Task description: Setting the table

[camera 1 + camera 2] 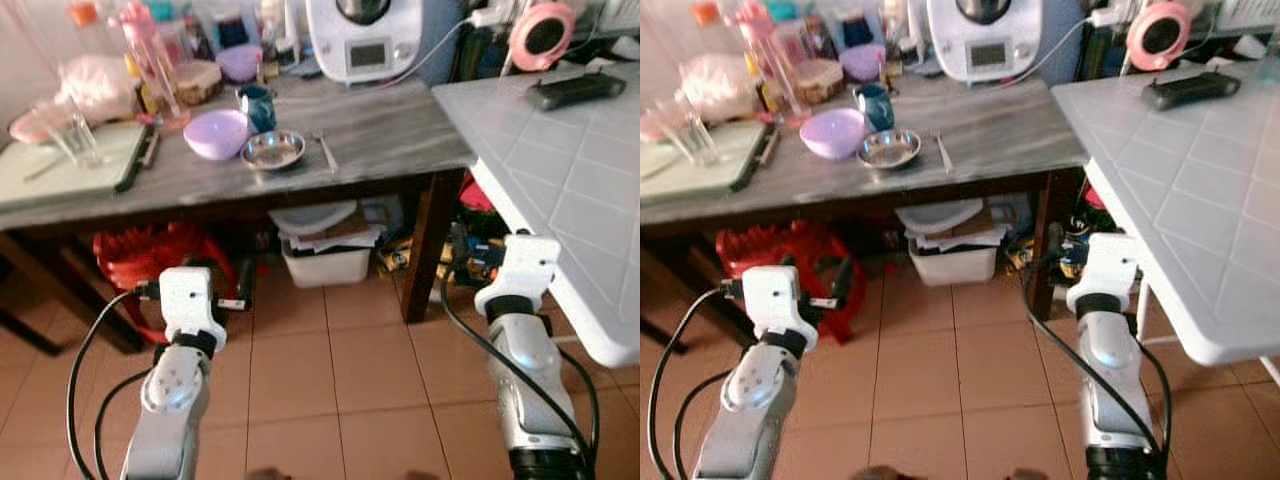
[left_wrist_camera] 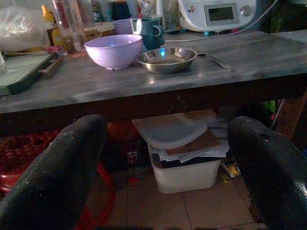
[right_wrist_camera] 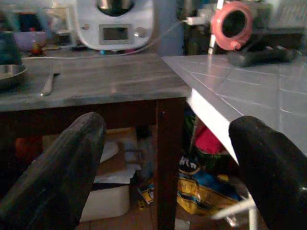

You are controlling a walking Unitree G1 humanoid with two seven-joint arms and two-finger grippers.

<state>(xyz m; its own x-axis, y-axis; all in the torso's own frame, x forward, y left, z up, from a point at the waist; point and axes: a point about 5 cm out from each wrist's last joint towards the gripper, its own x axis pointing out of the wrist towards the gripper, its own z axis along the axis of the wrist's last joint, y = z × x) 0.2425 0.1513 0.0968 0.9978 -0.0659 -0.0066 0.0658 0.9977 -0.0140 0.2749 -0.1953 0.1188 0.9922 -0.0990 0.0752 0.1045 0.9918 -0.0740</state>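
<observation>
From our head we look forward and down over the grey table (image 1: 400, 130) and white table (image 1: 570, 170). Our wrist cameras sit low, facing the grey table's near edge; both catch the white appliance (image 2: 218, 12).

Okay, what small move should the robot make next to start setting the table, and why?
Probably step closer to the grey table. Both tools, left tool and right tool, hang open short of its edge, holding nothing, and the purple bowl, steel dish and fork sit further back on top.
</observation>
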